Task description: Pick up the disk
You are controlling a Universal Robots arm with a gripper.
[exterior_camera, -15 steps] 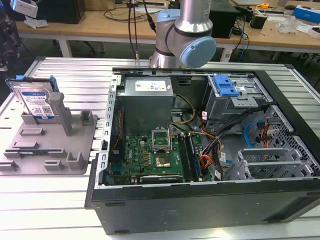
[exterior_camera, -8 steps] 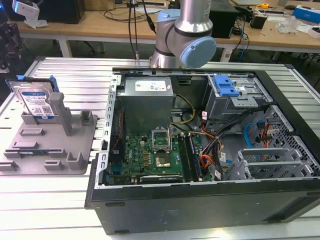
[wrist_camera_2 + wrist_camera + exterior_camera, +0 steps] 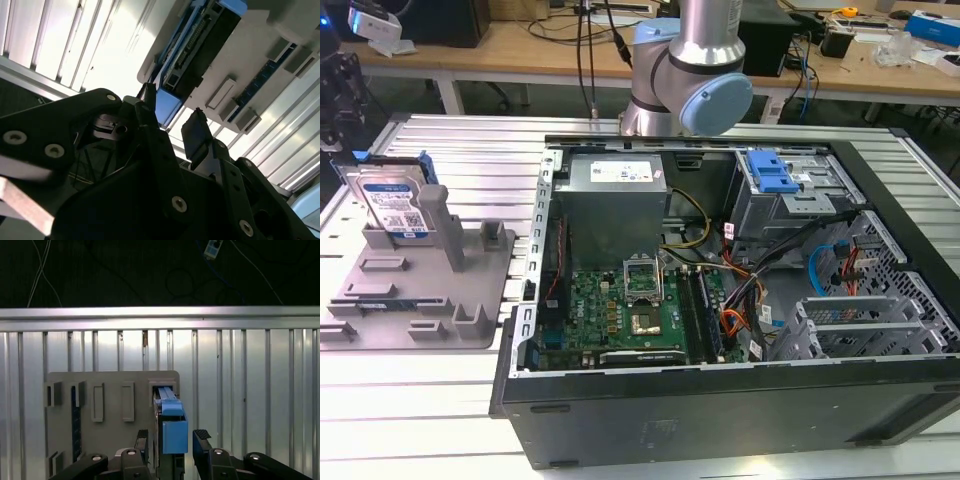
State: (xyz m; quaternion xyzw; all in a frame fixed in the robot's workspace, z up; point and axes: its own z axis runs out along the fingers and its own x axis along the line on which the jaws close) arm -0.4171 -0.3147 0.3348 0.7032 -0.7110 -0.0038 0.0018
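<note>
While the gripper [image 3: 172, 436] hangs right over the disk [image 3: 172, 422] with its fingers [image 3: 202, 441] spread, one on each side of the blue rail and apparently not touching it, the step in hand reads as lining up for the grasp; a clean pinch likely calls for pads square on the flat faces, clear of the grey holder [image 3: 470, 290]; the disk stands on edge in that holder on the ribbed table [image 3: 440, 140], off the exterior view's left of the computer case [image 3: 720, 410]; long axis looks upright, connector end up, label toward the exterior camera.
</note>
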